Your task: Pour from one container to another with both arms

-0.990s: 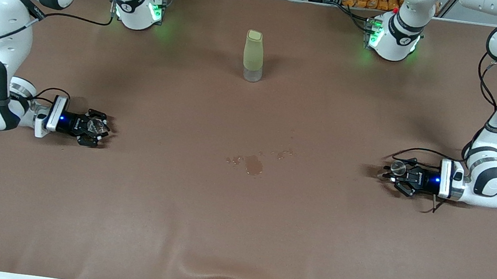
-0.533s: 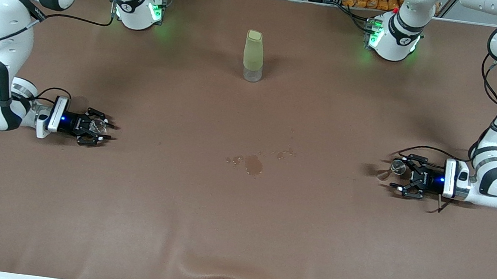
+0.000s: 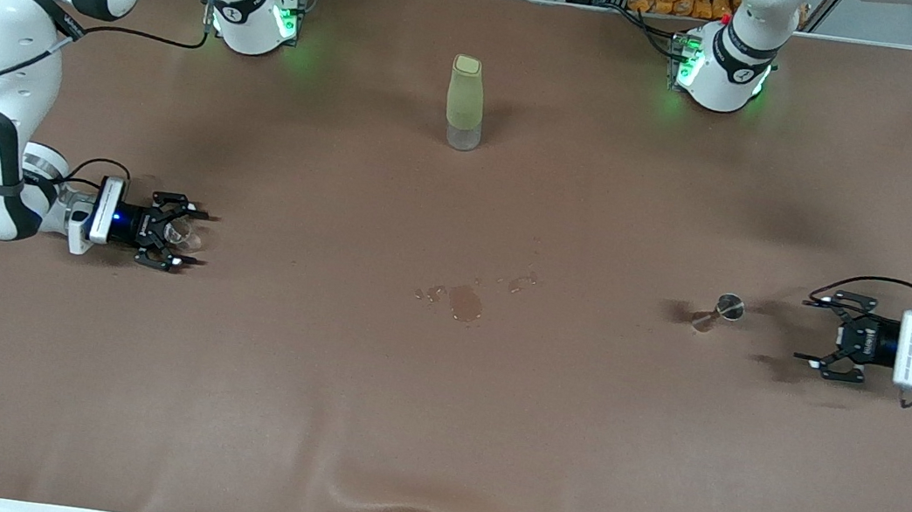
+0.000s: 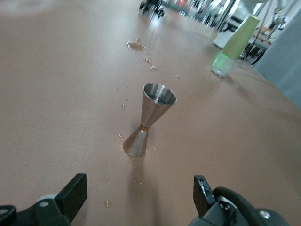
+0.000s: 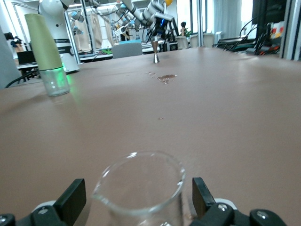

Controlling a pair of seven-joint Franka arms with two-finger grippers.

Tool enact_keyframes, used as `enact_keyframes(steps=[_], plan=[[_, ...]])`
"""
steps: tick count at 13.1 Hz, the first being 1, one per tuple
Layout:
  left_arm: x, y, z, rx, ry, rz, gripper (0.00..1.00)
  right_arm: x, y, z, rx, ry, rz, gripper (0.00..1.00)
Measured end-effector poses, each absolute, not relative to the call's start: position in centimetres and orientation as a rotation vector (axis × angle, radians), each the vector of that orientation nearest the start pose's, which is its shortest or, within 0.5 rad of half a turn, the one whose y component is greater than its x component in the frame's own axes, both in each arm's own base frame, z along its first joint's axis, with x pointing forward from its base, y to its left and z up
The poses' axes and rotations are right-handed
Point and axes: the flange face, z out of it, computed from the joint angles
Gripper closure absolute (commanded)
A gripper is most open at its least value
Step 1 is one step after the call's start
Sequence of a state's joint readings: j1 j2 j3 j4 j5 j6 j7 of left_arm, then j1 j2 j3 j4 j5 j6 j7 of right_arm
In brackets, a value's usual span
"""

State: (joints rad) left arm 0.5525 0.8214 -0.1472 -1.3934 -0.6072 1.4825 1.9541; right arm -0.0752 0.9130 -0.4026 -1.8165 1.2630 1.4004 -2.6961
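The small steel jigger [image 3: 718, 312] stands upright on the brown table toward the left arm's end, alone. My left gripper [image 3: 803, 331] is open and raised, a short way back from it toward that end of the table. In the left wrist view the jigger [image 4: 148, 119] is well ahead of the spread gripper [image 4: 138, 195], with bare table between. The clear glass cup [image 3: 179, 233] stands on the table toward the right arm's end, between the fingers of my open right gripper [image 3: 198, 238]. In the right wrist view the cup [image 5: 140, 188] has a gap to each finger [image 5: 74, 197].
A tall pale-green bottle [image 3: 465, 103] with a clear base stands mid-table near the arms' bases. A small wet spill [image 3: 463, 301] with scattered drops lies on the table between cup and jigger. Droplets also dot the table around the jigger.
Both grippers have opened. The left gripper let go of the jigger and drew back toward its end of the table. The right gripper's fingers spread around the cup, which stays put.
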Motion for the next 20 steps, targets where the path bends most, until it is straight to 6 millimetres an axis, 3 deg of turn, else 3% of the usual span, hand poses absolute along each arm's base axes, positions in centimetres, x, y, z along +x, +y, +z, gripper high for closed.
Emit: enact_keyframes(steps=[2, 5, 7, 10, 13, 16, 20], plan=[[63.7, 19.2, 27.6, 1.856, -1.372, 0.279, 0.0, 50.8, -15.5, 7.6, -1.477, -1.257, -0.826, 0.0], [65.4, 12.2, 38.7, 2.153, -1.276, 0.054, 0.0, 51.0, -19.3, 12.5, -1.595, -1.137, -0.577, 0.0], [65.3, 8.0, 42.9, 2.268, -1.19, -0.01, 0.0, 51.6, -21.5, 17.0, -1.689, -1.094, -0.458, 0.0], [65.2, 5.4, 45.5, 2.402, -0.979, -0.075, 0.0, 51.7, -23.9, 24.1, -1.852, -0.998, -0.281, 0.0], [64.9, 3.1, 48.3, 2.546, -0.808, -0.137, 0.0, 51.5, -25.0, 33.4, -2.072, -0.828, -0.075, 0.0], [64.2, -0.9, 51.2, 2.765, -0.732, -0.22, 0.0, 51.6, -24.4, 43.0, -2.294, -0.627, 0.083, 0.0], [63.3, -7.9, 52.9, 3.026, -0.389, -0.286, 0.0, 52.4, -21.8, 52.6, -2.526, -0.384, 0.271, 0.0]])
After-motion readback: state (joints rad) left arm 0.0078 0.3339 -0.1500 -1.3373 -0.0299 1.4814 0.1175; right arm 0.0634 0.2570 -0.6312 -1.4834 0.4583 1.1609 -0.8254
